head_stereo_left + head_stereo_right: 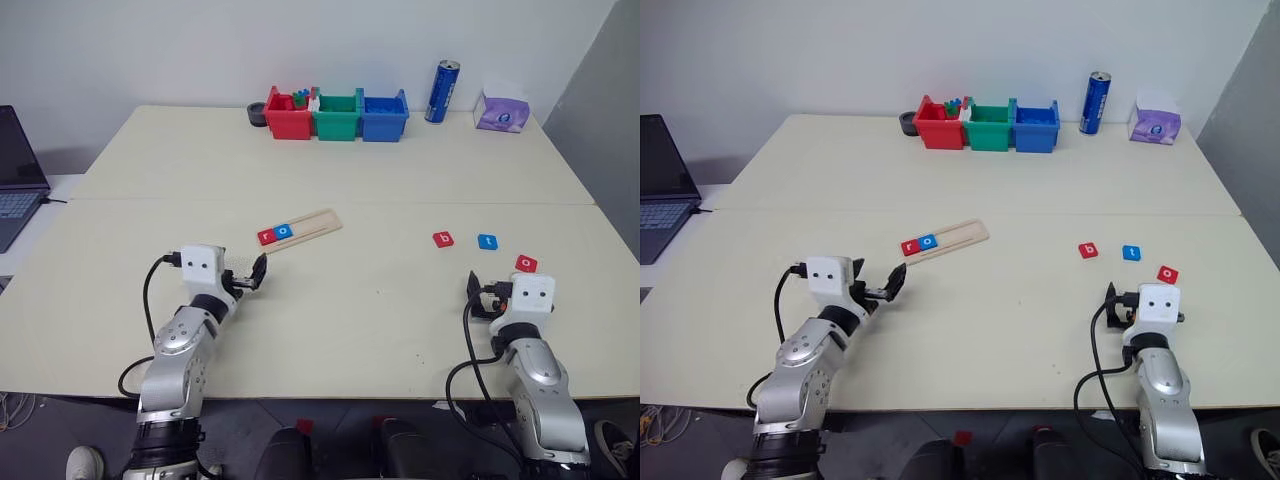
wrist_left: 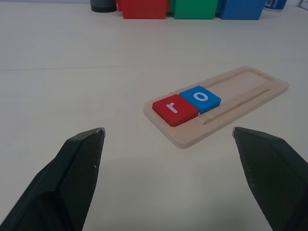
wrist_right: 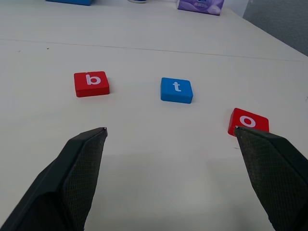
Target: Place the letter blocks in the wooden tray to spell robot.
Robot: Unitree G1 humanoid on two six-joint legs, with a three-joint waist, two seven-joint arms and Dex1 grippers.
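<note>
While 3 bins (image 1: 337, 114) sit back, can (image 1: 441, 91), laptop (image 1: 18, 170)

we see a pale cream table (image 1: 330, 170) made of two tops joined at a seam. taking the wooden tray (image 1: 313, 225) as our landmark, lying slanted just on our side of the seam: well to its right lie a red b block (image 1: 443, 239), a blue t block (image 1: 487, 241) and a red o block (image 1: 526, 263). far behind the tray stand red (image 1: 288, 117), green (image 1: 337, 117) and blue bins (image 1: 384, 117), a blue can (image 1: 442, 91) and a purple tissue pack (image 1: 501, 111).
</note>
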